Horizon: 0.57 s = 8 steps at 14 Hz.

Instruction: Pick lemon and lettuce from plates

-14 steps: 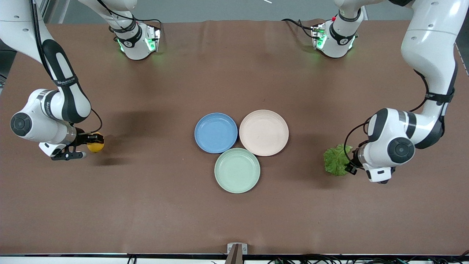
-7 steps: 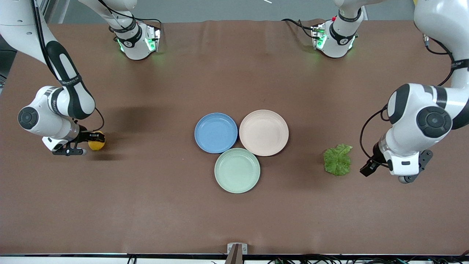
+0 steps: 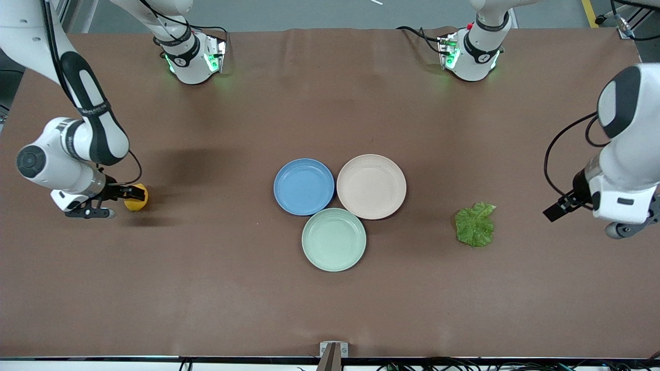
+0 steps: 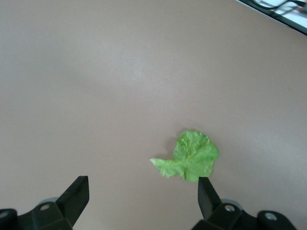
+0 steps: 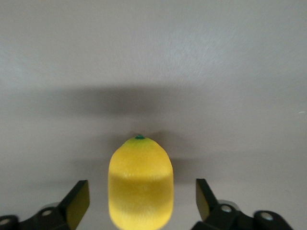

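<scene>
We see the right gripper (image 3: 117, 201) low at the right arm's end of the table, fingers spread wide either side of the lemon (image 3: 136, 198), not pinching it. The left gripper (image 4: 143, 197) hangs over the table near the lettuce (image 3: 475, 225), fingers wide, empty. All three plates (image 3: 303, 186) are bare.

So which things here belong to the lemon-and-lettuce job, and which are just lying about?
Part of the job:
lemon, on the table between the open right claw fingers
lettuce, on the table, left claw open and clear of it
blue plate
beige-pink plate

Lying about:
mint-green plate
</scene>
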{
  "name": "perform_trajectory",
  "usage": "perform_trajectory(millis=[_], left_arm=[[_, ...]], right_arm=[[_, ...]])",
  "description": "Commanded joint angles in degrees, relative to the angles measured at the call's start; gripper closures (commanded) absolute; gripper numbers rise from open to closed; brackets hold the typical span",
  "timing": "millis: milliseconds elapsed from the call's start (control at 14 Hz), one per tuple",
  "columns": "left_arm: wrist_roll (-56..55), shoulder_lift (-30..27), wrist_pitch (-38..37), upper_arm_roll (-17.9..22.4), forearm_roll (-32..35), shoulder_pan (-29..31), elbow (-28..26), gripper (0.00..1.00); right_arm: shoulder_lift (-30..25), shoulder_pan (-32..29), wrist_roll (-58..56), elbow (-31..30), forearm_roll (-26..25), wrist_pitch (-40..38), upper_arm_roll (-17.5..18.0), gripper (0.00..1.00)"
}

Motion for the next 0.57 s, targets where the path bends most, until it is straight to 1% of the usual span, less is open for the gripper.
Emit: perform_trajectory(millis=[0, 143, 214, 357, 429, 500], left_arm=[[6.27, -3.88, -2.64, -0.42, -2.8, 0.42, 0.09, 0.0], [11.36, -6.16, -5.1, -0.33, -4.12, 1.47, 0.09, 0.0], [14.08, -6.61, -6.15, 0.01, -4.83, 1.73, 0.17, 0.0], [17.79, -9.33, -6.69, 1.15, -5.88, 1.39, -0.26, 0.0], [20.41, -10.3, -7.39, 3.42, -7.02, -0.01, -0.44, 0.0], [23.57, -11.27, -8.09, 6.75, -8.94, -2.11, -0.53, 0.0]], right_arm=[[-7.17, 1.05, 1.71, 6.28, -0.58, -14.94, 0.54, 0.0], [-10.15, 2.37, 2.15, 12.53, -0.58, -25.32, 0.62, 0.0], [-11.64, 3.25, 2.15, 14.47, -0.58, -28.76, 0.62, 0.0], [-14.02, 5.45, 3.2, 19.21, -0.58, -36.84, 0.71, 0.0], [-14.21, 6.41, 4.51, 22.63, -0.58, -41.67, 0.8, 0.0], [-14.3, 7.12, 5.14, 26.41, -0.58, -45.72, 0.8, 0.0]])
